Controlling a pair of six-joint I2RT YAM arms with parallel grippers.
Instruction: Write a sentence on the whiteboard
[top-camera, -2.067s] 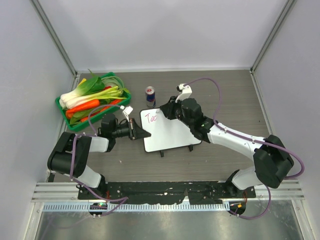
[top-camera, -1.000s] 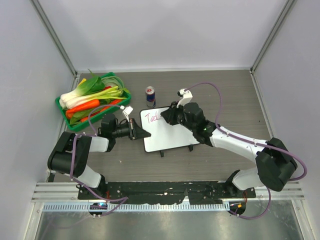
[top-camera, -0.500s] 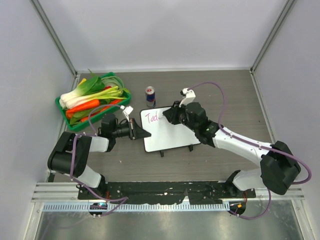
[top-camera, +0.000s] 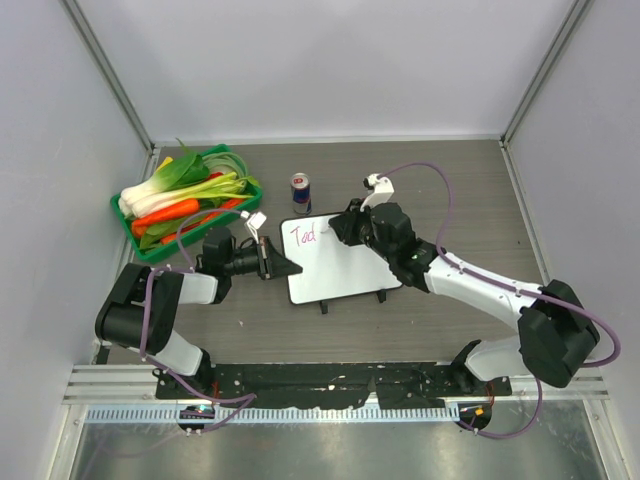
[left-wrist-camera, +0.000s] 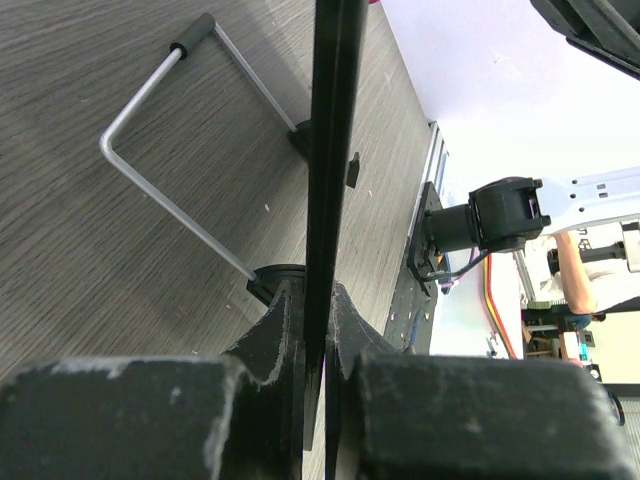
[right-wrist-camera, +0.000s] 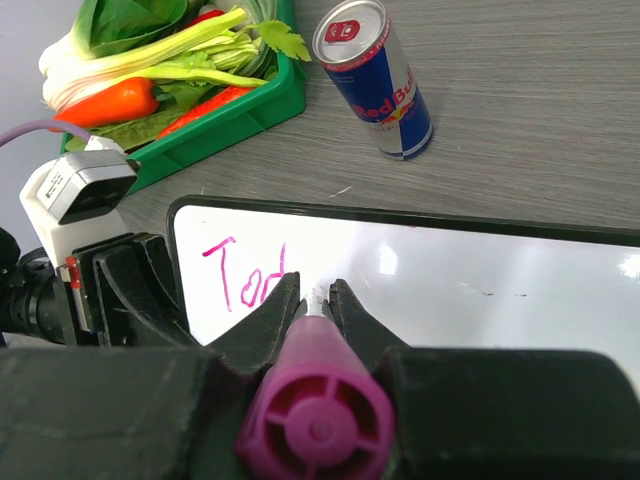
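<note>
- The whiteboard stands propped at a slant on the wooden table, in the middle, between the 2 arms.
- The left gripper is clamped on the board's left edge. In the left wrist view its 2 fingers pinch the thin dark edge of the board with no gap showing.
- A bent metal leg with a black tip juts from under the board and rests on the table.
- The right gripper sits over the board's far left part, fingers closed narrowly around a pink marker.
- The marker tip touches the white surface just right of the last letter.
- The sentence so far reads "Tod" in pink, near the board's far left corner; from above it shows as a short pink mark.
- A drink can stands upright just beyond the board's far edge, apart from it; its blue and silver side shows in the right wrist view.
- A green tray of vegetables sits at the far left of the table, with a carrot among greens.
</note>
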